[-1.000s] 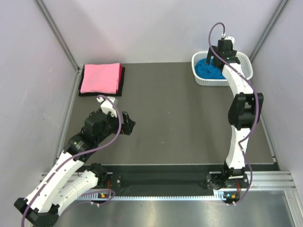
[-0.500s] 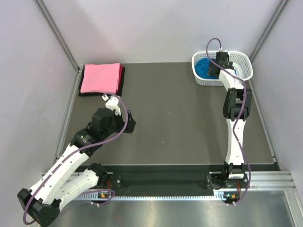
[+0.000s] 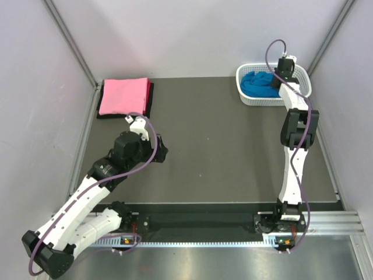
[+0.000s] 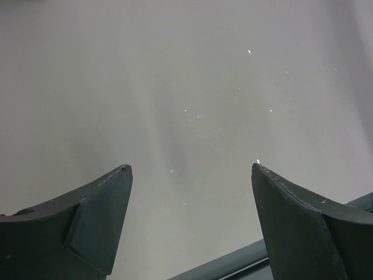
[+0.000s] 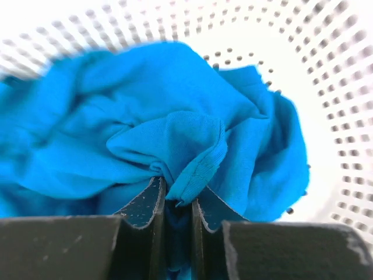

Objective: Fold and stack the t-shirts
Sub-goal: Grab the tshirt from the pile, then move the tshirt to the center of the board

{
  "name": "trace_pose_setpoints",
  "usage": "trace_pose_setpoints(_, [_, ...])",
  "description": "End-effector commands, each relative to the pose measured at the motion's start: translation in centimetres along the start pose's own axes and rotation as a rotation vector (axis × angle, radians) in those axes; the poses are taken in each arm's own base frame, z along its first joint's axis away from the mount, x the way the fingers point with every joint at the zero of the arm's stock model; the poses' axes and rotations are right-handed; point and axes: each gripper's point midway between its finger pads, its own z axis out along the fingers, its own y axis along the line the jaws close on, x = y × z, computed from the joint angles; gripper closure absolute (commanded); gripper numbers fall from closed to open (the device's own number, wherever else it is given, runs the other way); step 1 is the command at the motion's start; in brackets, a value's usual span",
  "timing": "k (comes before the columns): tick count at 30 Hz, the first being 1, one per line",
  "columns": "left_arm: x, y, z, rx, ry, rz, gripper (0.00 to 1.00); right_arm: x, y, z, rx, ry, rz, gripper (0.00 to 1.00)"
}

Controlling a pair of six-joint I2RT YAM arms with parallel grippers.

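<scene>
Top external view: the pink t-shirt (image 3: pixel 123 96) lies folded on the dark t-shirt (image 3: pixel 150 102) at the table's (image 3: pixel 221 146) far left. One is left: the turquoise t-shirt (image 5: pixel 145 140), crumpled in the basket (image 5: pixel 332 111), a fold pinched by the clenched right gripper (image 5: pixel 178 197). The left gripper (image 4: pixel 191 170) hangs released, empty.

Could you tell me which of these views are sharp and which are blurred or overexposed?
Top external: sharp, evenly lit. Left wrist: pale glare across the grey table surface. Right wrist: white perforated plastic basket overexposed and blurred; crumpled turquoise-blue cloth t-shirt slightly soft.
</scene>
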Motion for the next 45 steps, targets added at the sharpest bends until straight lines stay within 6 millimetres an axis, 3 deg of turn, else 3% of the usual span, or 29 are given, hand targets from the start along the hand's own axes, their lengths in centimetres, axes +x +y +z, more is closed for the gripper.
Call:
trace_pose_setpoints(1, [-3.0, -1.1, -0.6, 0.036, -0.089, -0.022, 0.12, -15.5, -0.7, -9.9, -0.064, -0.326, 0.124, 1.00])
trace_pose_setpoints(5, [-3.5, -1.5, -1.0, 0.052, -0.101, -0.028, 0.13, -20.4, -0.7, -16.6, -0.122, -0.434, 0.161, 1.00])
trace_pose_setpoints(6, [-3.7, -1.6, -1.1, 0.056, -0.106, -0.031, 0.13, -22.1, -0.7, -19.5, -0.153, -0.474, 0.169, 1.00])
trace_pose_setpoints(8, [-4.1, -1.8, -1.3, 0.060, -0.117, -0.040, 0.12, -23.2, -0.6, -22.3, -0.184, -0.498, 0.181, 1.00])
trace_pose_setpoints(9, [-4.2, -1.9, -1.4, 0.064, -0.120, -0.037, 0.12, -24.2, -0.7, -25.4, -0.209, -0.524, 0.181, 1.00])
trace_pose_setpoints(11, [-3.6, -1.8, -1.1, 0.068, -0.113, -0.035, 0.12, -24.7, -1.0, -28.3, -0.214, -0.537, 0.175, 1.00])
trace_pose_setpoints(12, [-3.7, -1.9, -1.1, 0.071, -0.118, -0.044, 0.12, -25.7, -1.6, -31.4, -0.220, -0.573, 0.180, 1.00])
trace_pose_setpoints(14, [-3.6, -2.4, -1.2, 0.099, -0.104, -0.056, 0.12, -24.9, -1.7, -33.8, -0.243, -0.546, 0.170, 1.00])
trace_pose_setpoints(15, [-3.6, -2.7, -1.2, 0.107, -0.095, -0.061, 0.12, -25.2, -1.5, -37.0, -0.294, -0.568, 0.172, 1.00])
trace_pose_setpoints(16, [-3.8, -2.9, -1.3, 0.114, -0.095, -0.066, 0.12, -23.8, -1.3, -37.3, -0.309, -0.525, 0.167, 1.00])
trace_pose_setpoints(18, [-3.9, -3.0, -1.2, 0.116, -0.090, -0.070, 0.12, -22.8, -0.8, -41.0, -0.391, -0.518, 0.168, 1.00])
trace_pose_setpoints(20, [-4.5, -3.1, -1.6, 0.112, -0.098, -0.069, 0.12, -19.7, 1.0, -41.8, -0.483, -0.422, 0.158, 1.00])
trace_pose_setpoints(21, [-4.8, -3.0, -1.6, 0.103, -0.100, -0.068, 0.12, -19.0, 1.2, -43.8, -0.514, -0.419, 0.154, 1.00])
trace_pose_setpoints(22, [-5.6, -3.2, -2.1, 0.106, -0.117, -0.069, 0.13, -17.1, 1.8, -43.7, -0.537, -0.359, 0.150, 1.00])
trace_pose_setpoints(24, [-6.0, -3.4, -2.7, 0.110, -0.117, -0.069, 0.12, -14.4, 2.9, -45.8, -0.590, -0.306, 0.122, 1.00])
trace_pose_setpoints(25, [-6.6, -3.7, -3.2, 0.121, -0.130, -0.070, 0.12, -11.9, 3.2, -44.8, -0.593, -0.242, 0.108, 1.00])
trace_pose_setpoints(26, [-6.6, -3.8, -3.5, 0.126, -0.127, -0.076, 0.12, -10.3, 4.7, -47.0, -0.646, -0.235, 0.086, 1.00])
trace_pose_setpoints(27, [-6.8, -4.0, -3.7, 0.136, -0.129, -0.077, 0.12, -9.1, 5.1, -47.1, -0.661, -0.215, 0.078, 1.00])
trace_pose_setpoints(28, [-6.9, -4.4, -3.9, 0.156, -0.126, -0.082, 0.12, -5.9, 6.3, -47.3, -0.696, -0.154, 0.063, 1.00])
trace_pose_setpoints(30, [-6.7, -4.9, -4.1, 0.183, -0.109, -0.088, 0.12, -3.2, 8.2, -47.6, -0.758, -0.101, 0.102, 1.00])
trace_pose_setpoints(31, [-6.5, -5.1, -4.2, 0.192, -0.099, -0.093, 0.12, 1.0, 9.3, -46.1, -0.772, -0.002, 0.104, 1.00])
trace_pose_setpoints(33, [-5.9, -5.0, -4.0, 0.189, -0.076, -0.111, 0.12, 5.6, 12.3, -47.3, -0.869, 0.082, 0.100, 1.00])
trace_pose_setpoints(34, [-5.3, -4.8, -3.7, 0.178, -0.059, -0.119, 0.12, 9.5, 14.7, -47.1, -0.928, 0.150, 0.087, 1.00])
trace_pose_setpoints(35, [-5.0, -4.5, -3.4, 0.162, -0.051, -0.138, 0.12, 11.4, 15.5, -47.0, -0.941, 0.190, 0.070, 0.96])
trace_pose_setpoints(36, [-4.5, -4.3, -3.2, 0.153, -0.038, -0.148, 0.12, 13.6, 16.2, -45.8, -0.917, 0.247, 0.041, 0.80])
trace_pose_setpoints(37, [-3.6, -4.0, -2.7, 0.141, -0.017, -0.158, 0.12, 15.5, 16.1, -45.3, -0.883, 0.306, 0.008, 0.74])
trace_pose_setpoints(39, [-2.5, -4.6, -2.3, 0.170, 0.030, -0.179, 0.12, 17.3, 15.6, -43.7, -0.794, 0.347, -0.041, 0.59])
trace_pose_setpoints(42, [-1.1, -6.0, -1.4, 0.250, 0.096, -0.176, 0.12, 17.4, 13.5, -41.9, -0.658, 0.331, -0.039, 0.46])
trace_pose_setpoints(45, [-0.1, -7.4, -0.2, 0.324, 0.153, -0.186, 0.13, 17.8, 11.3, -41.1, -0.580, 0.362, -0.013, 0.41])
